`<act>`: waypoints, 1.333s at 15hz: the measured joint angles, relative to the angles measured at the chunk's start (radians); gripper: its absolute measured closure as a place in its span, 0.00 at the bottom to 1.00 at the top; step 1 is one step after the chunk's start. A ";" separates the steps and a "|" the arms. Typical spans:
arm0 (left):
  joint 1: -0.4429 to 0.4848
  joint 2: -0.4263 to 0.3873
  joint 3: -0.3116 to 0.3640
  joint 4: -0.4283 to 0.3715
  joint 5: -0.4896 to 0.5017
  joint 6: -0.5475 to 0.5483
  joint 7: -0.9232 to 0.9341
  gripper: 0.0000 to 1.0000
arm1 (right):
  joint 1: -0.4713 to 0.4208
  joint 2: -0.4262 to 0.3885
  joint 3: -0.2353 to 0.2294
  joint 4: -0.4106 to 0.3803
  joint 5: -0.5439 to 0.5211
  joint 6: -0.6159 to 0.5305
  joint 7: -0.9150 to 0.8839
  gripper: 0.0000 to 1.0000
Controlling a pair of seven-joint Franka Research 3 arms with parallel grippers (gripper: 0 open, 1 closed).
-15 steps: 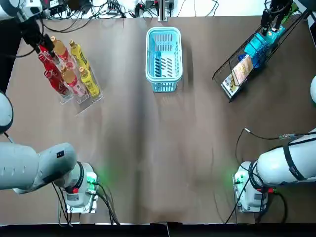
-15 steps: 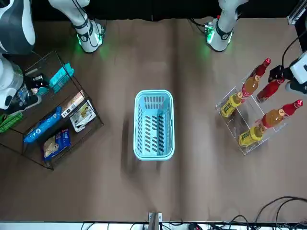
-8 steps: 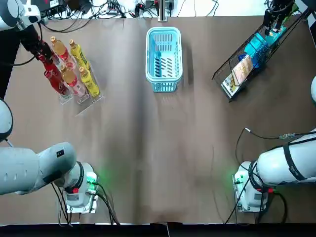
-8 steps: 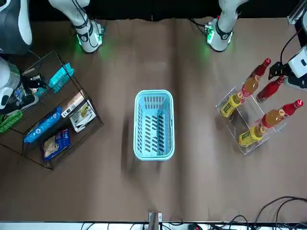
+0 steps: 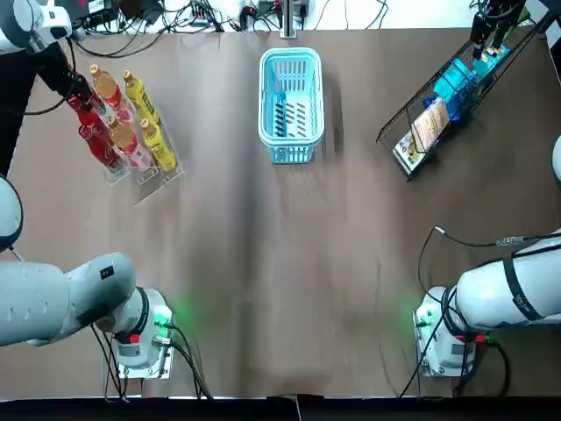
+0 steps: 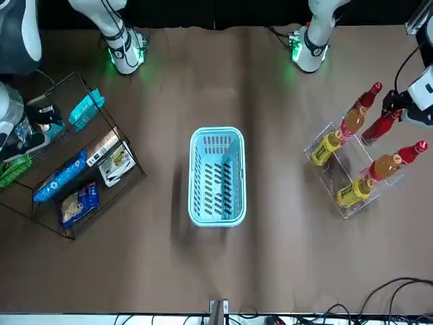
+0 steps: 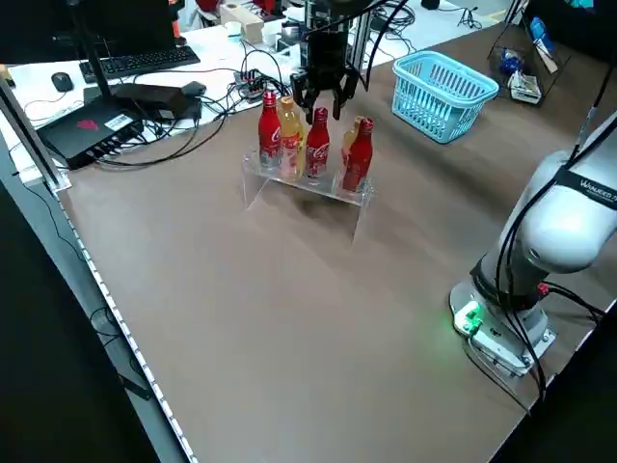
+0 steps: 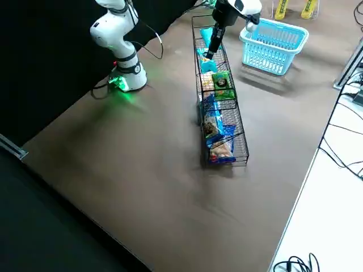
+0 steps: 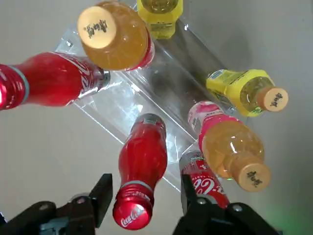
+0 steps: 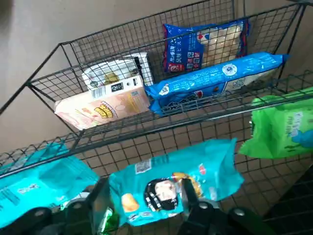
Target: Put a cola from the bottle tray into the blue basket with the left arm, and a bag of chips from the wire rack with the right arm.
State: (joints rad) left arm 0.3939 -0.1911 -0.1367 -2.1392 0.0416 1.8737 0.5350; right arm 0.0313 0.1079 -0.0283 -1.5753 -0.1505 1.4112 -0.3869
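The table (image 5: 289,263) was plain brown; the basket (image 6: 216,218) was pale blue with slotted walls; the cola bottles (image 9: 143,164) were red with white script; the orange bottles (image 9: 222,147) wore pink labels; the yellow bottles (image 9: 234,88) had tan-orange caps; the wire rack (image 10: 44,64) was black; it showed a teal bag (image 10: 171,188), a green bag (image 10: 281,134) and blue bags (image 10: 215,76).

The worktop (image 5: 280,263) is viewed from straight overhead, with the arm bases (image 5: 140,346) at the lower edge. It is viewed again from across, bases at the upper edge; the basket (image 5: 290,54) is shared by both. Two raised side views are taken diagonally, one nearest the tray (image 7: 299,185), one along the rack (image 8: 239,122). The wrist views are held close above tray and rack.
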 joint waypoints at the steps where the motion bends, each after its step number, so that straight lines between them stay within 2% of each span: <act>1: 0.000 0.000 0.000 0.000 0.000 0.001 0.000 0.36 | -0.003 0.000 0.000 0.000 -0.002 0.000 -0.004 0.36; 5: 0.000 0.000 0.000 0.000 0.000 0.003 -0.004 0.48 | -0.016 0.000 0.000 0.000 -0.003 0.000 -0.013 0.43; 6: 0.000 0.000 0.000 0.000 0.000 0.004 -0.005 0.48 | -0.016 0.001 0.000 0.000 -0.003 0.000 -0.014 0.45; 7: 0.000 0.000 0.000 0.000 0.000 0.005 -0.005 0.54 | -0.016 0.002 0.000 -0.002 -0.003 0.000 -0.014 0.49; 12: 0.000 0.000 0.000 0.004 0.000 0.009 -0.005 0.59 | -0.017 0.007 0.002 -0.006 -0.003 -0.006 -0.014 0.96; 16: 0.004 0.000 0.001 0.008 0.000 0.010 -0.010 0.68 | -0.017 0.007 0.002 -0.006 -0.004 -0.005 -0.014 0.98; 20: 0.011 0.000 0.001 0.015 0.000 0.010 -0.018 0.68 | -0.017 0.007 0.003 -0.004 -0.004 -0.003 -0.014 0.98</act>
State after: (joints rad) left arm 0.4045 -0.1909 -0.1354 -2.1239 0.0416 1.8835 0.5170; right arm 0.0145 0.1153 -0.0256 -1.5792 -0.1540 1.4086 -0.4007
